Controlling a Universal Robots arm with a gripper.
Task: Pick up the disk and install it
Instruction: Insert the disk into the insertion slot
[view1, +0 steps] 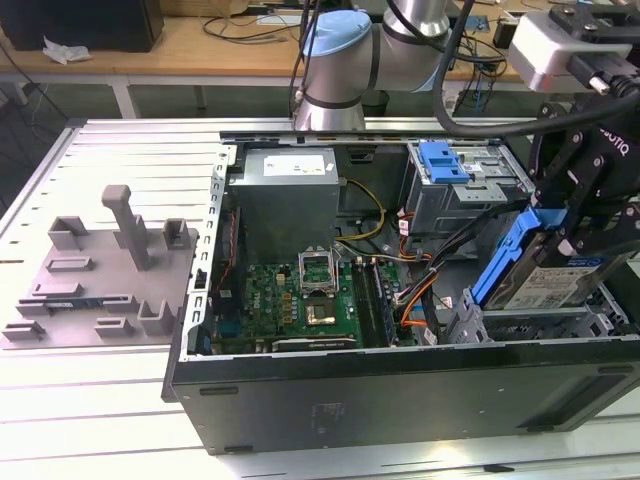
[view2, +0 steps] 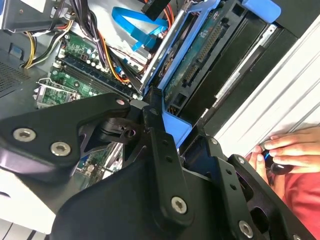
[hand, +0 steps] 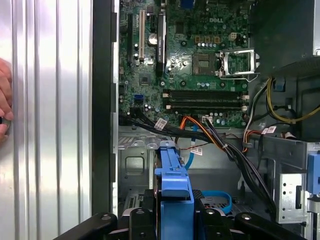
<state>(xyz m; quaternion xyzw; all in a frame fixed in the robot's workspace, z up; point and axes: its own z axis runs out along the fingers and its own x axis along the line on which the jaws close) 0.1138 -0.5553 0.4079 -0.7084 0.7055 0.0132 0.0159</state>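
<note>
The disk (view1: 558, 287) is gripped by the gripper (view1: 578, 238), whose black fingers are closed on it at its upper end. It is held tilted, not flat, just above the open computer case (view1: 400, 385), over the metal drive cage (view1: 520, 325) directly beneath the gripper. In the exterior view the labelled face is turned sideways, toward the camera. The long axis, traced by 1 blue side rail (view1: 503, 262), slopes from a low end near the bundle of cables (view1: 425, 290) up to a high end between the fingers.

In the first wrist view the blue side rail (hand: 174, 192) is seen edge-on, clamped between the 2 fingers, and its long axis points away from the gripper (hand: 174, 222) toward the green motherboard (hand: 185, 60). The motherboard lies beyond the low end of the disk, deeper in the case. A large grey box (view1: 290, 195) is set further off, past the motherboard.

In the second wrist view a person's hand (view2: 290, 150) is rested on the ribbed metal table (view2: 280, 95) just outside the case wall, beside the gripper.
</note>
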